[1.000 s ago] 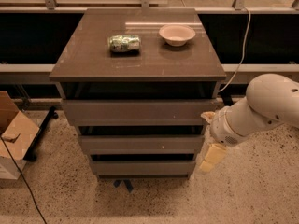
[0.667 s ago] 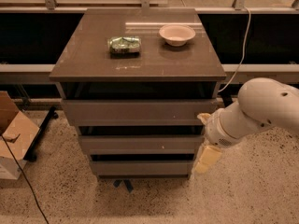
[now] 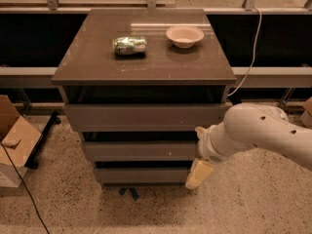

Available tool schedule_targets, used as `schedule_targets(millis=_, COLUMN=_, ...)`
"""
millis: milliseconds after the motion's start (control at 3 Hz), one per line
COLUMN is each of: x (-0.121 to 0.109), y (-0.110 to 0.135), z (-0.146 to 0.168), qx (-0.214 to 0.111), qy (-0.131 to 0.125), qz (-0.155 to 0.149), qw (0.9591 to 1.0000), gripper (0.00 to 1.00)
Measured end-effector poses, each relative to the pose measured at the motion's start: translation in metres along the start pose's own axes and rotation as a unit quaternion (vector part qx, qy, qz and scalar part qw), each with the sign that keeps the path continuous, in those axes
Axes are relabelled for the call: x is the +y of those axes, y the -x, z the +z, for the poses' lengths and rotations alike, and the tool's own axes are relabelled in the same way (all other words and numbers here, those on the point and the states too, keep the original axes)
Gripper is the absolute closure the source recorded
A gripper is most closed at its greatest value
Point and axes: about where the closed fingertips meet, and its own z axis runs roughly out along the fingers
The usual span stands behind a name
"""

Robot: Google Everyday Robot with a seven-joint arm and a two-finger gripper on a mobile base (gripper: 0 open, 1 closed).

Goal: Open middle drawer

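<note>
The middle drawer [image 3: 139, 150] is the second of three grey-brown flat fronts on the cabinet, below the taller top drawer front [image 3: 144, 116] and above the lowest one [image 3: 141, 174]. Its front stands about flush with the others. My gripper [image 3: 199, 167] hangs at the end of the white arm [image 3: 258, 130], at the right ends of the middle and lowest drawer fronts. One pale finger [image 3: 197, 173] points down over the lowest drawer's right corner; the other sticks up at the middle drawer's right end.
A crushed green can [image 3: 129, 45] and a pale bowl [image 3: 185, 35] sit on the cabinet top [image 3: 97, 62]. A cardboard box [image 3: 14, 140] stands on the floor at left. A cable [image 3: 251, 48] hangs at right. A railing and dark shelves lie behind.
My arm and gripper have shifted left, closer to the right ends of the drawer fronts. The drawers have not moved.
</note>
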Motion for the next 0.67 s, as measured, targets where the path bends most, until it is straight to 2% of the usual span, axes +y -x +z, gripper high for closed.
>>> schedule_targets(millis=333, x=-0.002, y=0.005, z=0.033, qx=-0.013, qy=-0.001, qz=-0.012, qw=0.9998, gripper=0.0)
schedule_targets(millis=667, x=-0.007, y=0.003, z=0.065, qx=-0.03, qy=0.005, qz=-0.012, qw=0.9995, gripper=0.0)
